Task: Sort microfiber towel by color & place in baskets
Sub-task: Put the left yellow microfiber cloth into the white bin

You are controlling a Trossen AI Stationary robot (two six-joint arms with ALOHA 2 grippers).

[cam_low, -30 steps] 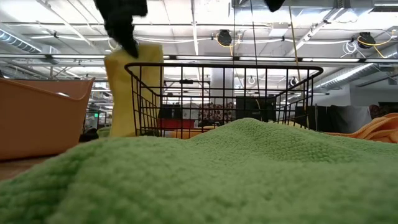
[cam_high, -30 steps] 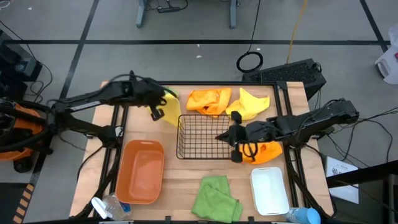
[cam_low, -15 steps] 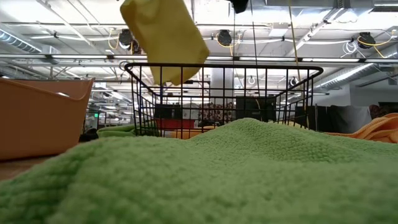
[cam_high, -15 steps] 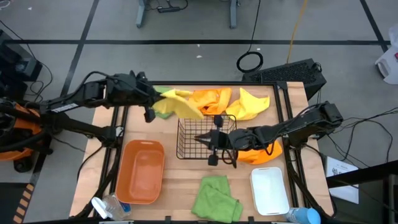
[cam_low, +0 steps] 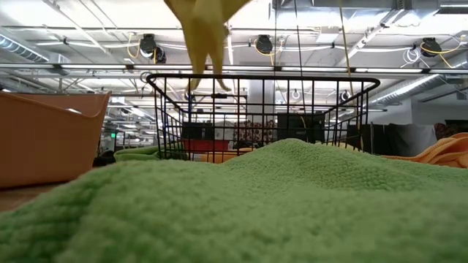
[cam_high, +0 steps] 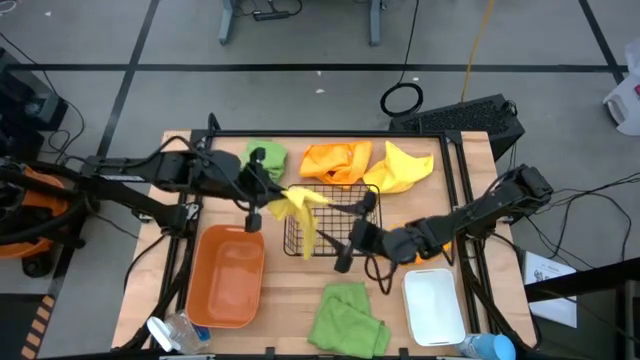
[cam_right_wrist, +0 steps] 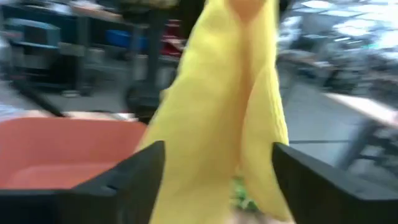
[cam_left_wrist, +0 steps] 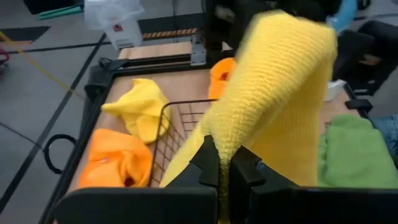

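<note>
A yellow towel hangs from my shut left gripper over the left part of the black wire basket; in the low view its lower end is about level with the rim. My right gripper is open at the basket's near side, pointing at this towel, one finger on either side of it in the right wrist view; I cannot tell whether they touch it. A green towel, an orange towel and another yellow one lie along the far edge. A second green towel lies near. My left gripper pinches a bunched part of the yellow towel between its two shut fingers. The fingers come from the table's left, slanting down. The towel hangs slack below them, lifted clear of the table, over the basket's left part.
The orange bin stands near left and the white bin near right. An orange towel lies partly under my right arm. A clear plastic object and a blue one sit at the near corners.
My left gripper has carried the yellow towel up from the far left corner toward the basket, and the towel has swung out and now hangs over the basket's left part. My right gripper has moved toward the table's left along the basket, turned toward the towel, and opened.
</note>
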